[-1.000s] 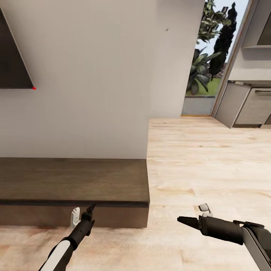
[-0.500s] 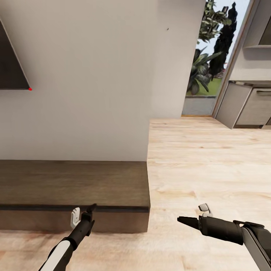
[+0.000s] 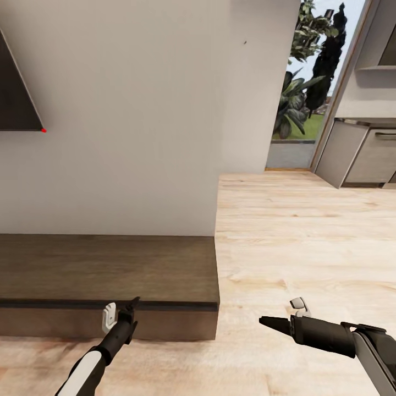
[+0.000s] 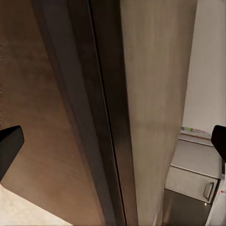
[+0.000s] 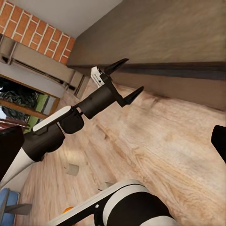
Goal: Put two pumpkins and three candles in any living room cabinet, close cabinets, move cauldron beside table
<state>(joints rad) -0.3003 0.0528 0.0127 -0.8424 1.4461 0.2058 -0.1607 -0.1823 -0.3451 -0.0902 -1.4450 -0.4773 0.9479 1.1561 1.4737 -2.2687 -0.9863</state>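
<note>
Ahead, both jaws hang released, empty: left gripper (image 3: 122, 311) before the shut cabinet (image 3: 104, 269), right gripper (image 3: 281, 317) over floor (image 3: 297, 242).

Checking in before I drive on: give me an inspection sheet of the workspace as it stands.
Surface: pale wood plank floor.
Job's things: long low dark-brown wood cabinet against the white wall, front shut, top bare; pumpkins, candles, cauldron: nothing seen.
Clutter: small pale object on the floor, too small to identify.
Grippers: left gripper open, empty, in front of the cabinet; right gripper open, empty, over the floor.
Cables: nothing seen.
Surroundings: dark wall screen, doorway to garden plants, grey kitchen units.
</note>
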